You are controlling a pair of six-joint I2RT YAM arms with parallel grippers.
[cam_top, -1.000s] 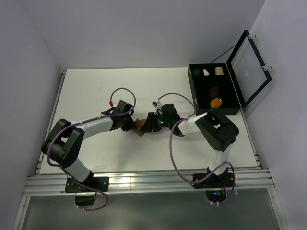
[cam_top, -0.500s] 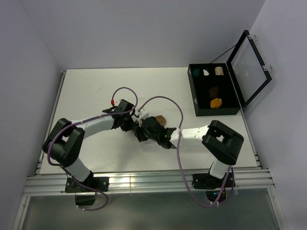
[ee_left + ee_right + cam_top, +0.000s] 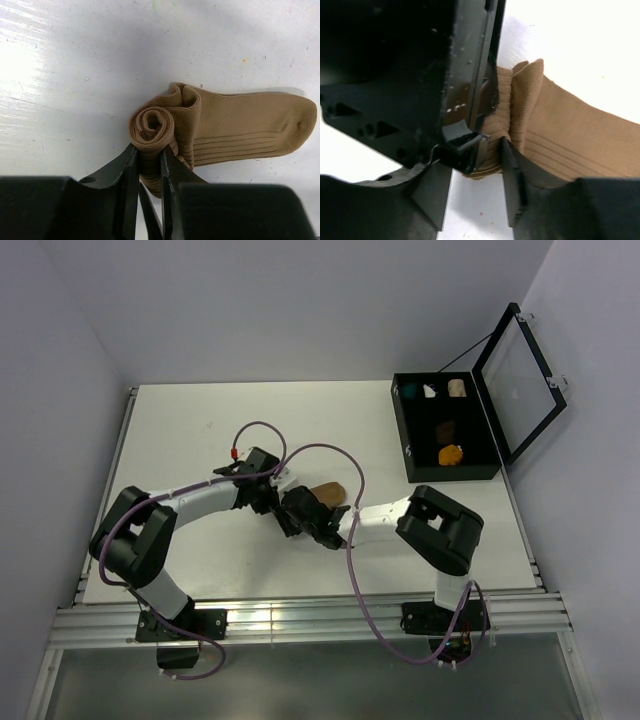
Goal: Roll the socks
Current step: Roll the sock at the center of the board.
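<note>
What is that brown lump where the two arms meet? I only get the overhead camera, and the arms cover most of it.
Observer: It is a tan sock. The left wrist camera shows one end wound into a tight spiral, with the toe end lying flat and unrolled.
Operator: Are both claws gripping that spiral?
Observer: Only one. The left gripper is pinched shut on the rolled end, while the right wrist camera shows the right gripper open, a finger on each side of the roll.
</note>
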